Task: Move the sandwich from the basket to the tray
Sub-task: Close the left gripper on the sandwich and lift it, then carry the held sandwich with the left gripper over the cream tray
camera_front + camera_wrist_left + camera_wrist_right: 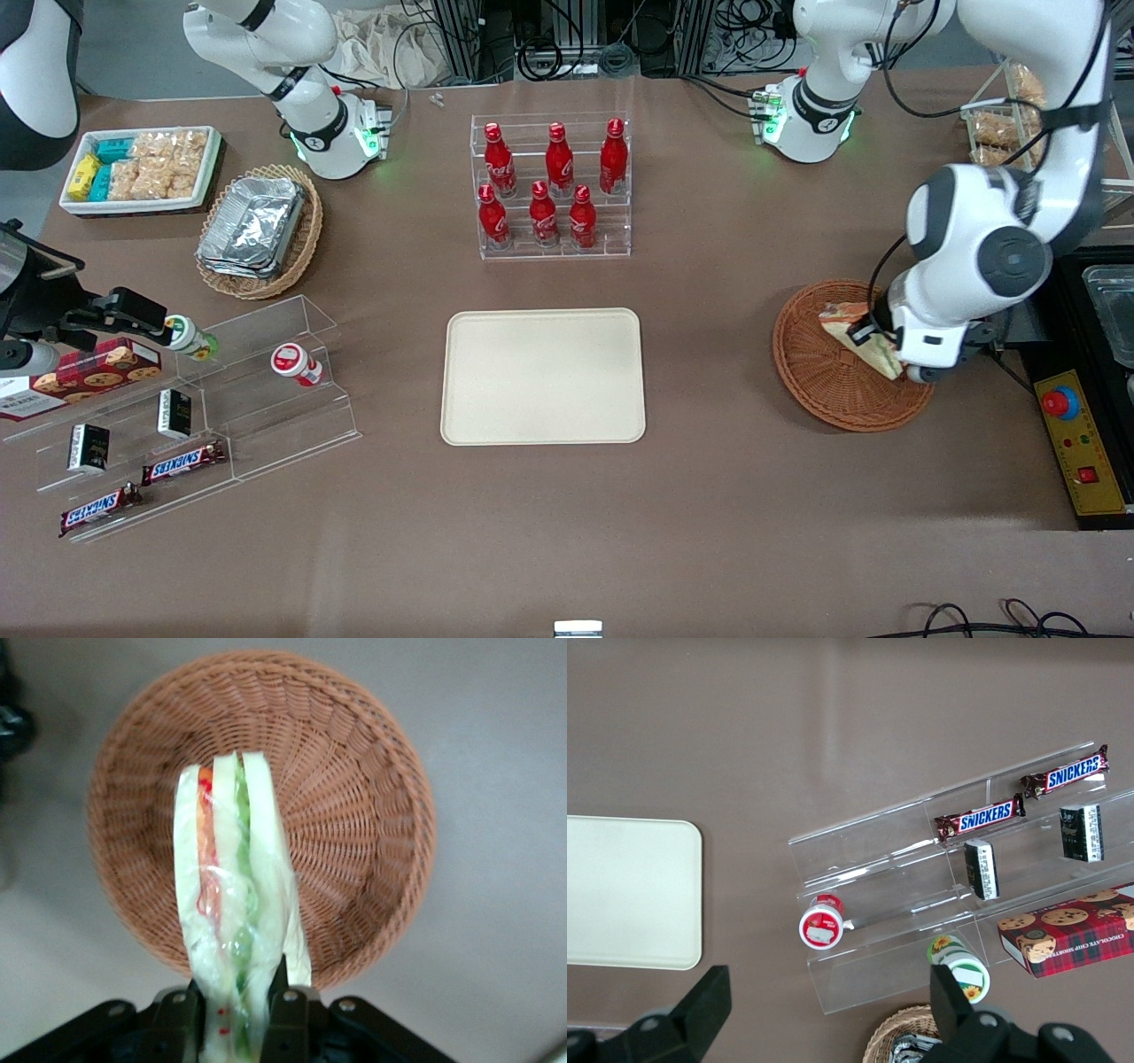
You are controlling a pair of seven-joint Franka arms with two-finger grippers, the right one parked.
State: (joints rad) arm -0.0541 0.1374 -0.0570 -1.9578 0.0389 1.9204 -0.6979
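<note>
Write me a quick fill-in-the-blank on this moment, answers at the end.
1. The hand is shut on the ____.
2. The hand hangs over the round brown ____, not the tray.
3. The rack farther from the front camera than the tray holds ____ red bottles.
4. The tray holds ____ so far.

Answers: sandwich; basket; six; nothing

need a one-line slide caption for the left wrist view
Left claw shut on clear-wrapped triangular sandwich, above round reddish-brown wicker basket.
</note>
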